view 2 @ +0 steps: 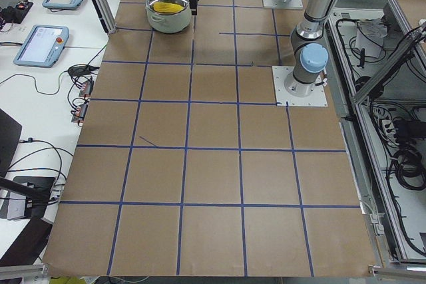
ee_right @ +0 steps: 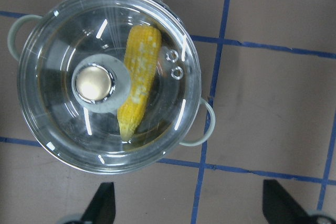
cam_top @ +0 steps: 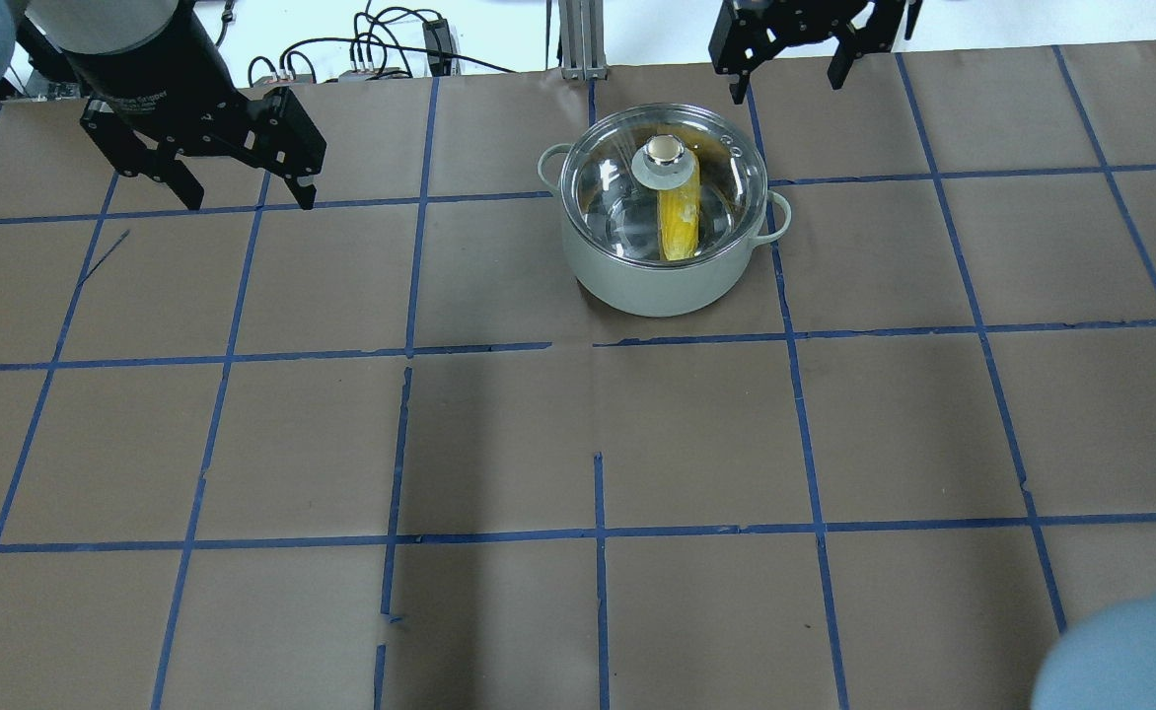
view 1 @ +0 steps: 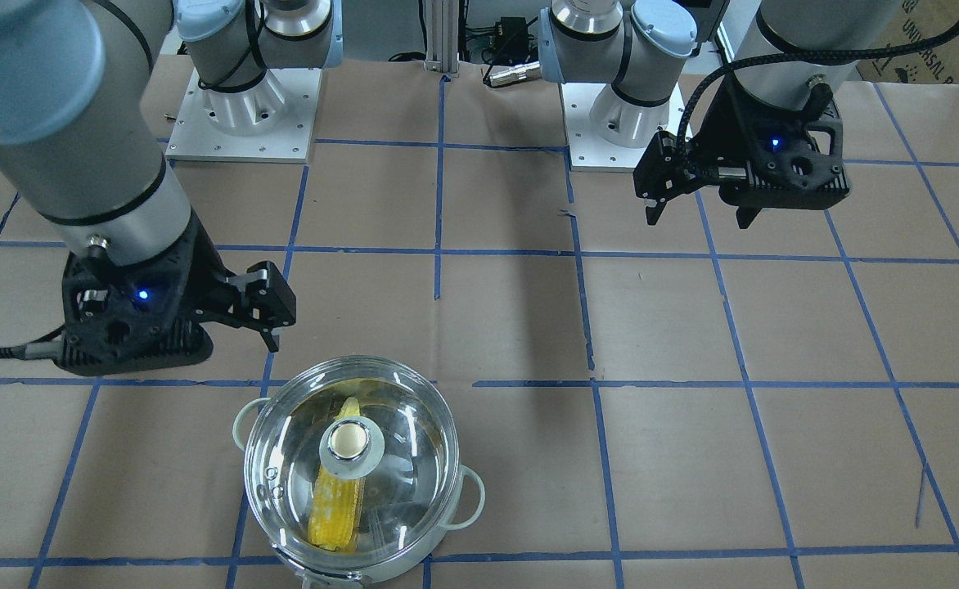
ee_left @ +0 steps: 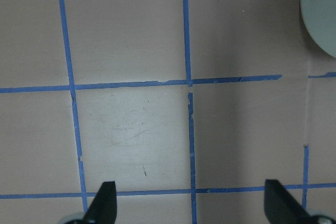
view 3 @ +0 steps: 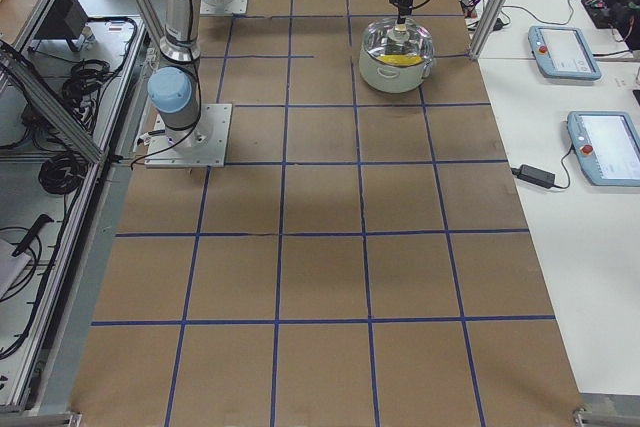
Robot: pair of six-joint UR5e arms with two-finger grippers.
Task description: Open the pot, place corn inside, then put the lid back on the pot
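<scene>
The pot (cam_top: 657, 286) stands at the table's far middle and also shows in the front view (view 1: 467, 495). The clear lid (cam_top: 608, 192) sits on it, its knob (view 1: 348, 438) upright. The corn (cam_top: 679, 222) lies inside under the glass, plain in the right wrist view (ee_right: 139, 80). My right gripper (cam_top: 785, 89) is open and empty, raised beside the pot's right side, and is apart from the lid (ee_right: 94, 82). My left gripper (cam_top: 248, 202) is open and empty above bare table far to the pot's left. The left wrist view catches only the pot's edge (ee_left: 323, 14).
The table is brown paper with a blue tape grid. The arms' base plates (view 1: 242, 114) (view 1: 619, 123) sit at the robot's side. A metal post (cam_top: 578, 39) and cables stand just beyond the pot. Teach pendants (view 3: 565, 47) lie on a side table.
</scene>
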